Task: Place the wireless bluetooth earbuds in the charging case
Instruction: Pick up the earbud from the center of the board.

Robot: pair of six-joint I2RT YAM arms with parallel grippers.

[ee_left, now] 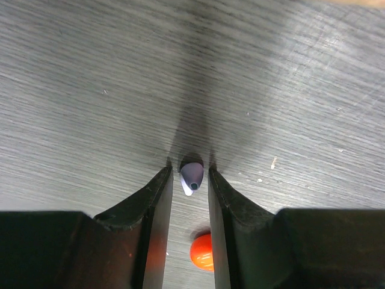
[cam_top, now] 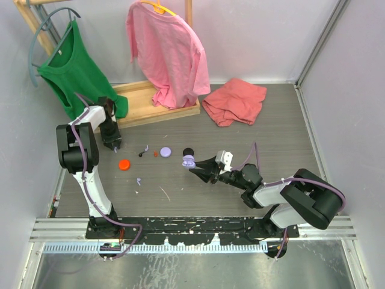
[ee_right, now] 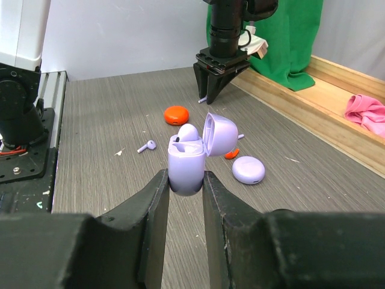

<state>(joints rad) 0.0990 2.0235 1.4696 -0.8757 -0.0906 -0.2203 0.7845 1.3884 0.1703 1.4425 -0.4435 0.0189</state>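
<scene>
Lavender earbud (ee_left: 192, 176) lies between the down-pointing left gripper's (ee_left: 189, 168) narrowly parted fingertips, contact unclear. In the overhead view it is at 9 o'clock from the open charging case (ee_right: 187, 159), clamped by the raised, outstretched right gripper (ee_right: 184, 174).

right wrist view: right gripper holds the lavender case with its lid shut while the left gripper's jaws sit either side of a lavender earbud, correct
No: the lavender case has its lid open, not shut, as the right wrist view shows. The rest stands: the right gripper holds it, and the left gripper has its jaws either side of a lavender earbud.
</scene>
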